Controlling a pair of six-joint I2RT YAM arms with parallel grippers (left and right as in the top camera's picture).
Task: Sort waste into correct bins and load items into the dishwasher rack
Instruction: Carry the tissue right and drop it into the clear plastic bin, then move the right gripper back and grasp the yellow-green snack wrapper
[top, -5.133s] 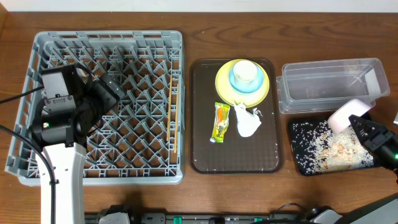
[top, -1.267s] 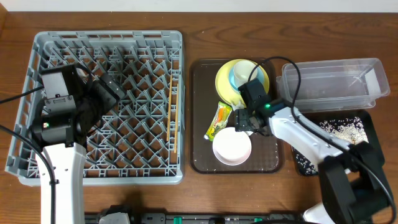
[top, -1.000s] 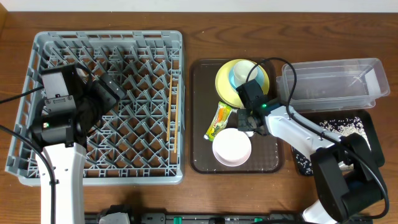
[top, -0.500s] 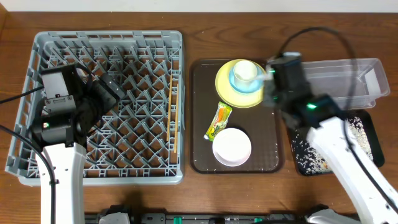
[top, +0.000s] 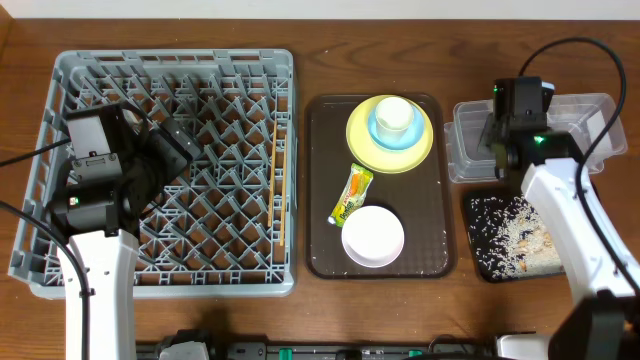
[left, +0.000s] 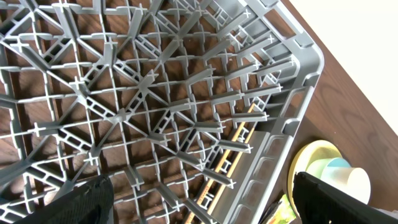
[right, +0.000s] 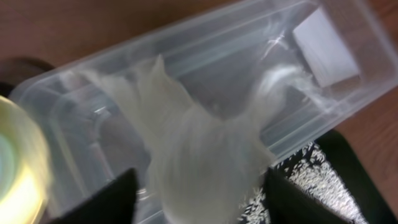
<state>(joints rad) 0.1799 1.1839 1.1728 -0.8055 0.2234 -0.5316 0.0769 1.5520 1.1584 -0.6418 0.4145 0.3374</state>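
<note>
Step in hand: waste sorting; the crumpled white tissue (right: 199, 143) is being dropped into the clear tub (top: 530, 101).
Right claw (right: 205, 190): fingers spread wide, over the tub's left half.
Tissue, position: between the spread fingers and above the tub floor, blurred; whether it touches either finger cannot be told.
Left claw (left: 199, 199): fingers wide apart, nothing between them, hovering over the dishwasher rack (top: 170, 58).
Black tray (top: 468, 240): just in front of the tub, holding rice scraps (top: 525, 240).
Snack wrapper (top: 350, 193): on the brown serving tray (top: 425, 230), just beside the white bowl (top: 373, 235); well apart from the right claw.
Dishes unloaded: yellow plate (top: 360, 140), light blue bowl (top: 375, 128) and white cup (top: 395, 113), stacked.
Chopsticks (top: 277, 190): lying along the rack's right edge.
Next move, judged: lift clear of the tub, cross the counter (top: 350, 70) to the wrapper, pinch it by its thin edge.
</note>
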